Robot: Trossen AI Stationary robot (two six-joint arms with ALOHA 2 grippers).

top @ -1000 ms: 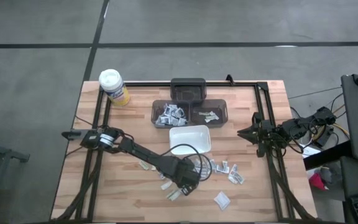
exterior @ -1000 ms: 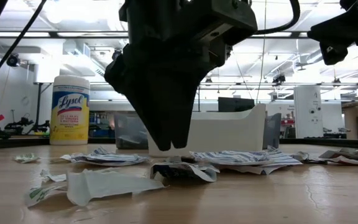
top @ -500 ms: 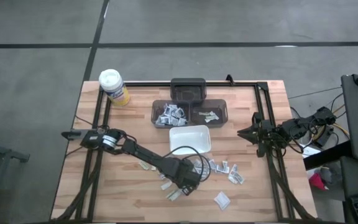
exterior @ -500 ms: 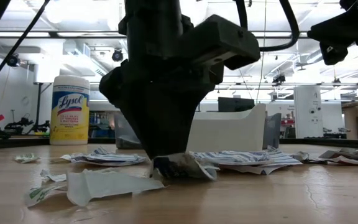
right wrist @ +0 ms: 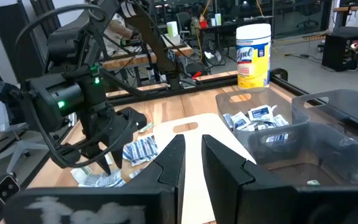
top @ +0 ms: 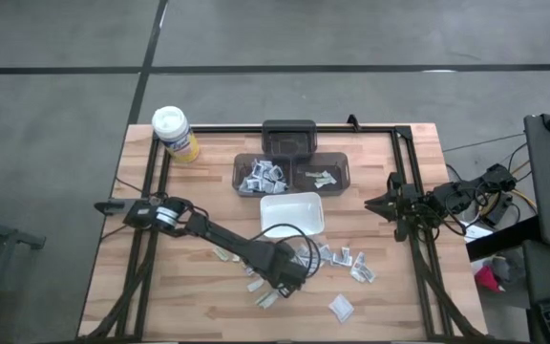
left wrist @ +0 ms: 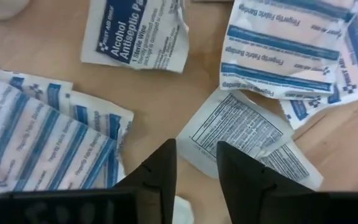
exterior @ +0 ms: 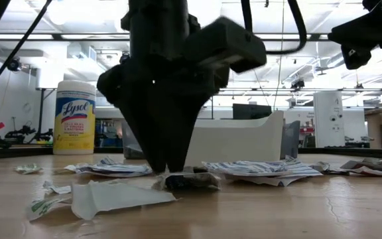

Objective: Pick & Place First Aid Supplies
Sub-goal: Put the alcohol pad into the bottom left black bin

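Several small flat first aid packets [top: 342, 256] lie scattered on the wooden table near its front middle. My left gripper [top: 287, 279] points straight down among them, its fingertips [exterior: 170, 171] at table level. It is part open over a white packet with fine black print [left wrist: 241, 134]. Blue-striped bandage packets [left wrist: 39, 143] lie around it. My right gripper [top: 390, 204] waits level at the table's right edge, its fingers [right wrist: 192, 149] a narrow gap apart with nothing between them. My left gripper is over the near corner edge [left wrist: 194, 155] of the black-printed packet, with nothing between its two fingers. The fingers come from above, pointing down. The packet [exterior: 188, 180] is loose below the fingertips and rests on the table.
A white tray [top: 292, 212] lies just beyond the packets. Behind it stand two dark bins, one holding packets [top: 261, 175] and one with a few greenish ones [top: 321, 177], and a third dark bin [top: 289, 136]. A yellow canister [top: 175, 132] stands at the far left corner.
My left gripper has stayed over the same spot and rolled a little about its downward line. The packet below its fingertips has shifted slightly on the table.
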